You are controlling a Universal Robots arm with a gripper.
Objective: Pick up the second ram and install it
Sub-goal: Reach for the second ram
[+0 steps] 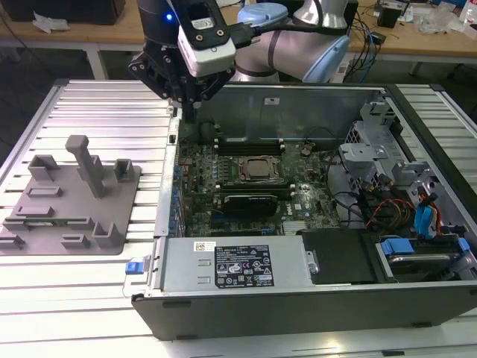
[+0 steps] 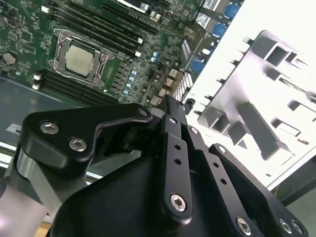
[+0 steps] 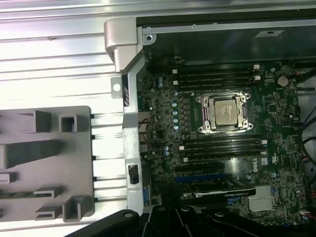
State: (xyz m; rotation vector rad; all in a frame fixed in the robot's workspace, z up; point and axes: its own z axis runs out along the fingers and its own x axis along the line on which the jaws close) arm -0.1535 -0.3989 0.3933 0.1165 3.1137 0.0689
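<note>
My gripper (image 1: 191,112) hangs above the far corner of the open computer case (image 1: 298,298), on the exterior view's left, over the case wall between the grey holder (image 1: 71,212) and the motherboard (image 1: 246,175). Its fingers (image 2: 170,106) taper to one narrow tip and look shut with nothing between them. A thin dark green strip, the second ram (image 1: 58,221), lies flat in a slot of the grey holder, well away from the gripper. Long black memory slots (image 3: 217,79) run on both sides of the CPU socket (image 3: 224,112) in both wrist views.
The power supply block (image 1: 238,265) with its label fills the case's near side. Drive cages and cables (image 1: 395,194) crowd the exterior view's right. The holder has an upright post (image 1: 88,160) and raised blocks. A ribbed metal table (image 1: 112,112) surrounds the case.
</note>
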